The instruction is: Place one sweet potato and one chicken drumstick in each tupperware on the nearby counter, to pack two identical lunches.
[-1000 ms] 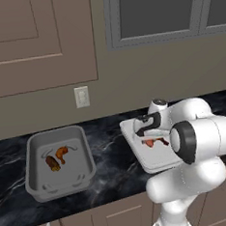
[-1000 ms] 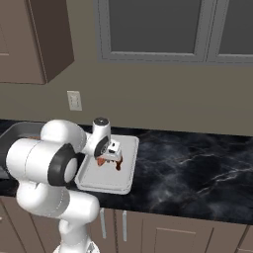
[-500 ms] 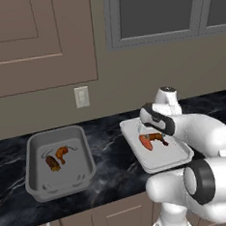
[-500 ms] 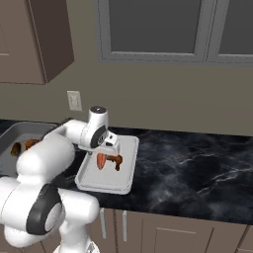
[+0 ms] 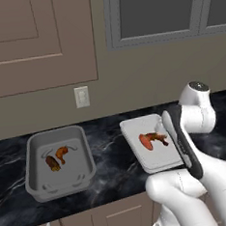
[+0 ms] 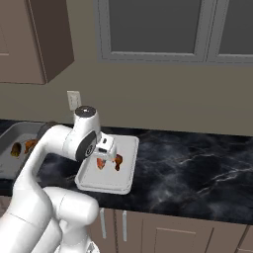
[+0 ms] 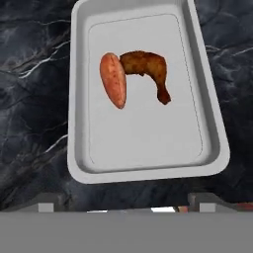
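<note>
The whitish tray point(image 7: 143, 143) lies on the black counter point(image 7: 29, 74) right below my hand. In it an orange sweet potato point(image 7: 113, 80) touches a brown chicken drumstick point(image 7: 147, 69). My gripper point(image 7: 126, 205) hangs above the tray's near edge, open, with nothing between its fingertips. From the left base, the tray point(image 5: 160, 157) holds the sweet potato point(image 5: 145, 141) and drumstick point(image 5: 159, 138), and my arm covers its right side. The grey tub point(image 5: 32, 161) to its left holds a dark sweet potato point(image 5: 52, 163) and a drumstick point(image 5: 62, 152). The gripper point(image 6: 105, 154) hovers over the tray point(image 6: 106, 180).
A wall outlet point(image 5: 81, 96) sits behind the two containers, with a window and upper cabinets above. The counter point(image 6: 197, 168) stretches on to the right of the tray. Silver handles point(image 6: 103, 222) mark the cabinet fronts below.
The arm has swung and unfolded, and the hand has risen and pulled back above the tray. The sweet potato and drumstick stay side by side in the tray.
</note>
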Motion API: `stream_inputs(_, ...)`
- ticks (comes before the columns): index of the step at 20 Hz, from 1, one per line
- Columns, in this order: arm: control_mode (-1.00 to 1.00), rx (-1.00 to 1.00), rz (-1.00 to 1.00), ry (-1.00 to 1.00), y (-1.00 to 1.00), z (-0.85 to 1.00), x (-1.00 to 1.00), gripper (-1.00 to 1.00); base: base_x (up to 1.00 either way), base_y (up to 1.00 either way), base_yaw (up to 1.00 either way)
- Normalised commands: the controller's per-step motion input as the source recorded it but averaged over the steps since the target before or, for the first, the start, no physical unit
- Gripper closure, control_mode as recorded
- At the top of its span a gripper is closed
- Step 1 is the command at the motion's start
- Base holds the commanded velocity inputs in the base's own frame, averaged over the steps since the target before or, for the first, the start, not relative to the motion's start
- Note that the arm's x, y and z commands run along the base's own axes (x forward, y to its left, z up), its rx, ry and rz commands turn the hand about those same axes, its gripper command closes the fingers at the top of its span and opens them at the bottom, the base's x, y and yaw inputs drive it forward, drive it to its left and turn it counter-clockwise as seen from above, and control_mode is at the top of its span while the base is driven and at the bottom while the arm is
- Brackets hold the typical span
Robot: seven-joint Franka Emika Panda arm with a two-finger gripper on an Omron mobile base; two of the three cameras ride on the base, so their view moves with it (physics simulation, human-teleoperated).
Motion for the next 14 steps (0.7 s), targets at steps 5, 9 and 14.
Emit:
stream_inputs(5, -1.0, 0.0, -0.03, -0.43, -0.45, 0.5, -1.0, -1.0, 0.0, 0.0, 0.0)
stream_inputs(9, -1.0, 0.01, 0.0, -0.38, -0.47, 0.94, -0.94, -1.0, 0.0, 0.0, 0.0)
stream_inputs(14, -1.0, 0.04, 0.0, -0.31, -0.56, 0.96, -0.99, -1.0, 0.0, 0.0, 0.0)
